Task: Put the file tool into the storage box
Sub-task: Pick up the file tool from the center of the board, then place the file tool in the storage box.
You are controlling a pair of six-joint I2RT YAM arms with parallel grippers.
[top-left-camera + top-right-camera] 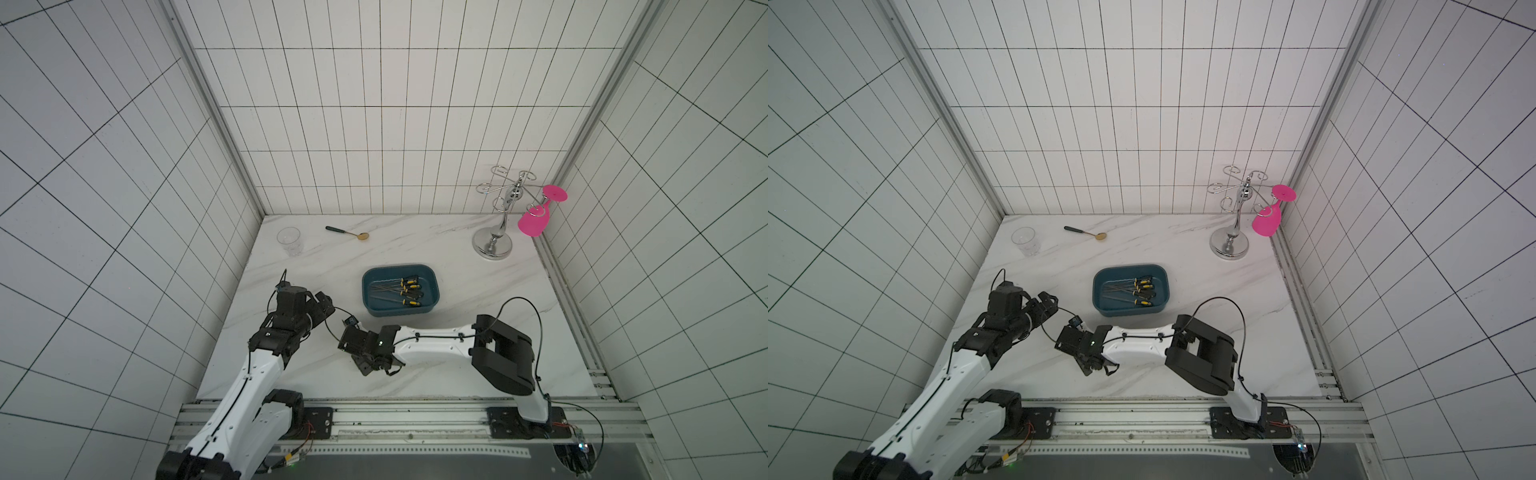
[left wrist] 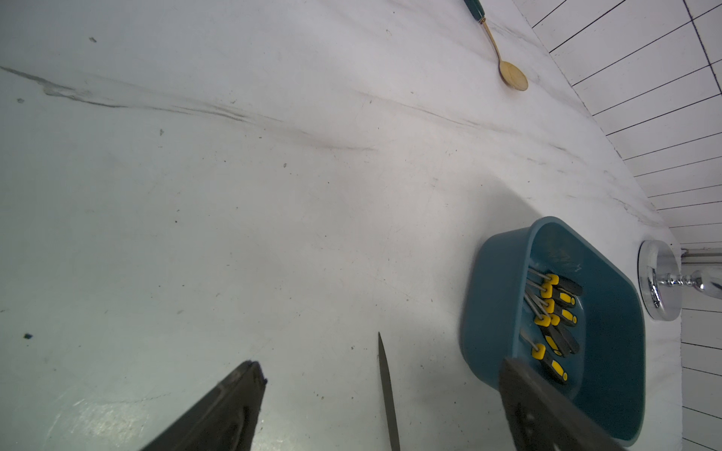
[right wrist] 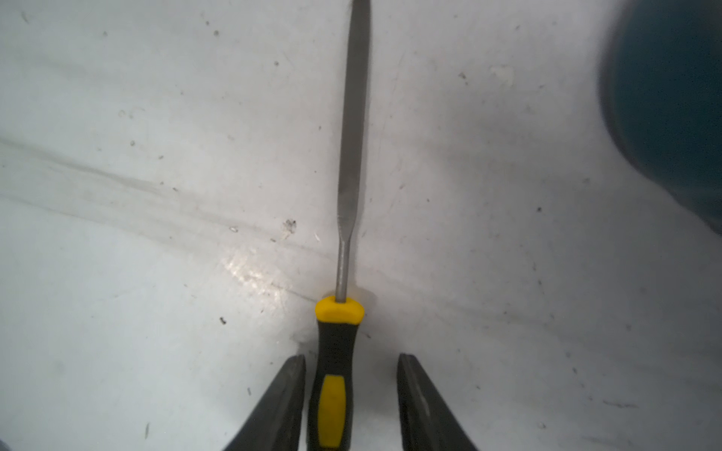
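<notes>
The file tool (image 3: 336,351) lies flat on the marble table, black-and-yellow handle toward my right gripper (image 3: 351,357), grey blade (image 3: 353,136) pointing away. The right jaws straddle the handle: one finger sits close against it, the other stands off with a clear gap, so the gripper is open. In both top views my right wrist (image 1: 376,368) (image 1: 1096,368) hides the file. The left gripper (image 2: 381,365) (image 1: 326,303) is wide open and empty, with the file's tip (image 2: 386,382) between its fingers. The teal storage box (image 1: 370,307) (image 1: 1096,291) (image 2: 492,312) holds several files (image 1: 409,291).
A clear plastic cup (image 1: 289,241) and a gold spoon with a dark handle (image 1: 349,232) lie at the back left. A chrome glass rack (image 1: 498,224) with a pink glass (image 1: 536,220) stands at the back right. Tiled walls enclose the table.
</notes>
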